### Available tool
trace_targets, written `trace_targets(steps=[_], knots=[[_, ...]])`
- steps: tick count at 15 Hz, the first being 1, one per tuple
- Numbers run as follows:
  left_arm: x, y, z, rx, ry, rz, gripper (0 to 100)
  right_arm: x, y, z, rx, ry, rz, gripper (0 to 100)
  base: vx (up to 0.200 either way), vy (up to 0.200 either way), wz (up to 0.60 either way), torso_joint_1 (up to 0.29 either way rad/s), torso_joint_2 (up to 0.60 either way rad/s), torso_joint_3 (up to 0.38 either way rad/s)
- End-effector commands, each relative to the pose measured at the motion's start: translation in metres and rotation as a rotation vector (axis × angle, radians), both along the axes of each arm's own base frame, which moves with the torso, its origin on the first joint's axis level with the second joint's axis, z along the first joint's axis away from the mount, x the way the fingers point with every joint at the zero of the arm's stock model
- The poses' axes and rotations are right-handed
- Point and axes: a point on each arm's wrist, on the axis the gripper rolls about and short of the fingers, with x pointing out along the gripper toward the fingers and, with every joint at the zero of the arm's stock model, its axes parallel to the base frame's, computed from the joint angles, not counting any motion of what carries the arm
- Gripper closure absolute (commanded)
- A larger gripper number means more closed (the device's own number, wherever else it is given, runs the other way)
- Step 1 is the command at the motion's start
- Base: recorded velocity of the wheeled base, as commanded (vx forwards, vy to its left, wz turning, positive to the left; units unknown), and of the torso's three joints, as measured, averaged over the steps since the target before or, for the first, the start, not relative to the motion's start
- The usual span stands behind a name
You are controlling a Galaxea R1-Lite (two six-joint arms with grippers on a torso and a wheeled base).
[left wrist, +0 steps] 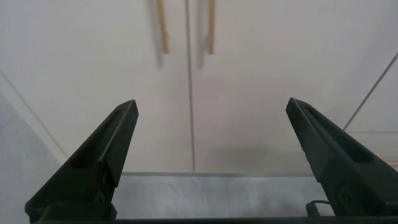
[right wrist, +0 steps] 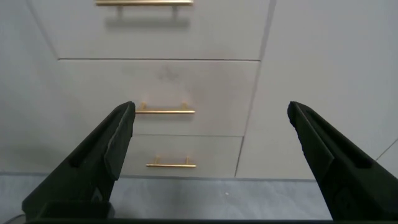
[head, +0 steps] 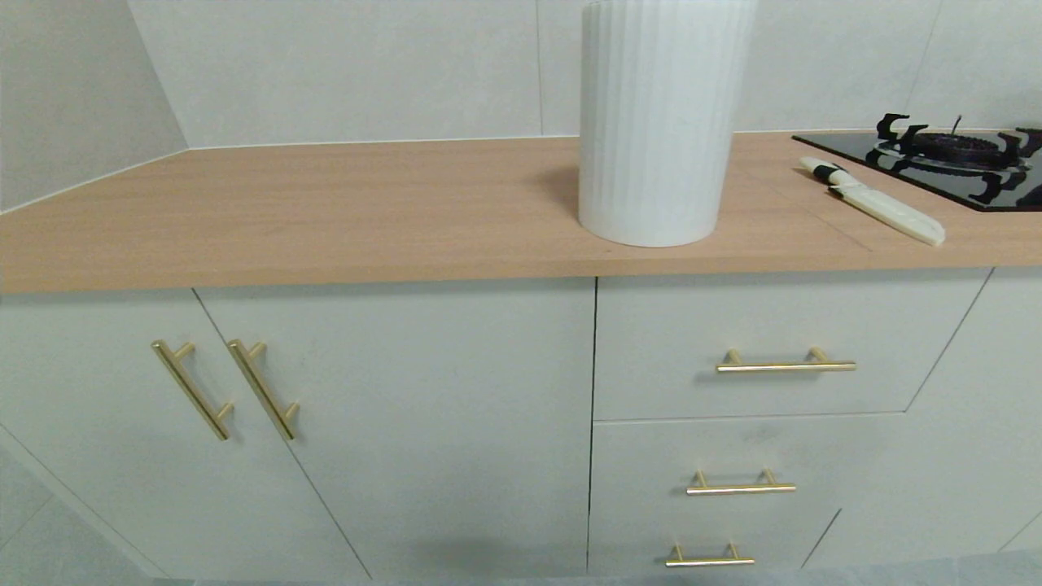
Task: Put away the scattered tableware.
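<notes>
Now both tools are held spread wide, with nothing gripped. The left gripper [left wrist: 211, 104] is pointed at flat cupboard doors [left wrist: 261, 74] and the right gripper [right wrist: 210, 106] at drawers [right wrist: 161, 87]. At the head view's right, a pale smooth knife [head: 875, 202] is laid on the wooden counter [head: 326, 212], near a tall ribbed white pot [head: 659, 122].

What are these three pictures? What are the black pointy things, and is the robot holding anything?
They come from a robot with two arms, and each picture is from one of its cameras. The big one is from its head, looking down at a wooden counter. On it stands a tall white ribbed pot, and beside the black stove a pale knife lies flat. The other two cameras sit on the wrists. The black pointy things belong to its pincers, which are the robot's hands. The left pincer faces two cupboard doors. The right pincer faces the drawers. Both are open and hold nothing.
</notes>
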Motion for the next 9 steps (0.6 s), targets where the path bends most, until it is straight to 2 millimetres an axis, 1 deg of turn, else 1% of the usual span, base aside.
trace_targets(steps=[1,3,9], knots=[[0.0,0.0,0.0,-0.001,0.0,-0.001,0,0.0001,0.0,0.0,-0.001,0.002,-0.001,0,0.0,-0.2,0.0,-0.007,0.0,0.012],[0.0,0.0,0.0,-0.001,0.0,-0.001,0,0.0001,0.0,0.0001,-0.001,0.0,-0.001,0,0.0,-0.2,0.0,0.005,0.0,0.009],[0.0,0.0,0.0,-0.001,0.0,-0.001,0,0.0001,0.0,0.0,-0.001,0.002,-0.001,0,0.0,0.0,0.0,0.0,0.0,0.0]])
